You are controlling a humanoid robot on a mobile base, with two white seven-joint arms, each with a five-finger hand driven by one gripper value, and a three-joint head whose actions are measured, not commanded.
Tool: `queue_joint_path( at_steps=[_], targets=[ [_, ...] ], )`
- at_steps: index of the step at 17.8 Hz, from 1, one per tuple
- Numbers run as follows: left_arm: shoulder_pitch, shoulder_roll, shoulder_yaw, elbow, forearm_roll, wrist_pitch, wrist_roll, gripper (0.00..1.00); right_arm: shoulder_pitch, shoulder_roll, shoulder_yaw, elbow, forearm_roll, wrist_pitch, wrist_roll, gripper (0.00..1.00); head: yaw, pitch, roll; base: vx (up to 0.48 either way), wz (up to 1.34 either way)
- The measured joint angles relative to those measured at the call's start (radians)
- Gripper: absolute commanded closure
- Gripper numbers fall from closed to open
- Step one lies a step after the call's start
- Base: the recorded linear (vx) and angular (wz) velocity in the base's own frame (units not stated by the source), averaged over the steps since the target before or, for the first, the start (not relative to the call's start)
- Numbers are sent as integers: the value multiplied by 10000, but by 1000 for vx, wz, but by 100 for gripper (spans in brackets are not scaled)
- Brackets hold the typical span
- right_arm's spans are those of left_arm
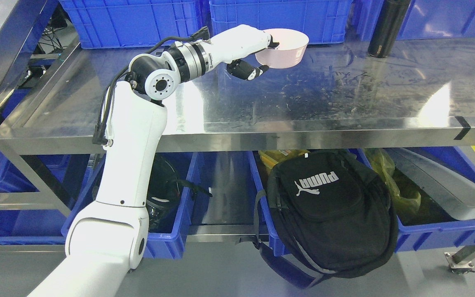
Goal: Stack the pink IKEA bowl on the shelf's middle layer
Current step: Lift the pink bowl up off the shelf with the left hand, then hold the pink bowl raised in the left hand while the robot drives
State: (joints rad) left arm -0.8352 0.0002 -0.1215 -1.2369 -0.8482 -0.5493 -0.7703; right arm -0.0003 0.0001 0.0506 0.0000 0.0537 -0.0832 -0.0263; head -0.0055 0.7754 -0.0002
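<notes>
We see a glossy white left arm [130, 156] with rounded shell segments. Behind the left hand [258, 55], the wrist has a silver-and-black ringed collar. Farther back sits a black joint with a round white cap dotted with small screw holes. Black cables loop along the arm. The fingers [248, 71] are black and white with black tips.
</notes>
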Motion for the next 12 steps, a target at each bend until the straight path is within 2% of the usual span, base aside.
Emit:
queue_joint_path(
  at_steps=[7, 12],
  targets=[
    [711, -2, -172, -953, 384, -227, 30, 99, 4, 0, 0, 0, 0, 0, 0, 0, 0, 0, 0, -6, 103],
    [1326, -2, -333, -1498, 461, -243, 30, 99, 6, 0, 0, 0, 0, 0, 0, 0, 0, 0, 0, -40, 628]
  ],
)
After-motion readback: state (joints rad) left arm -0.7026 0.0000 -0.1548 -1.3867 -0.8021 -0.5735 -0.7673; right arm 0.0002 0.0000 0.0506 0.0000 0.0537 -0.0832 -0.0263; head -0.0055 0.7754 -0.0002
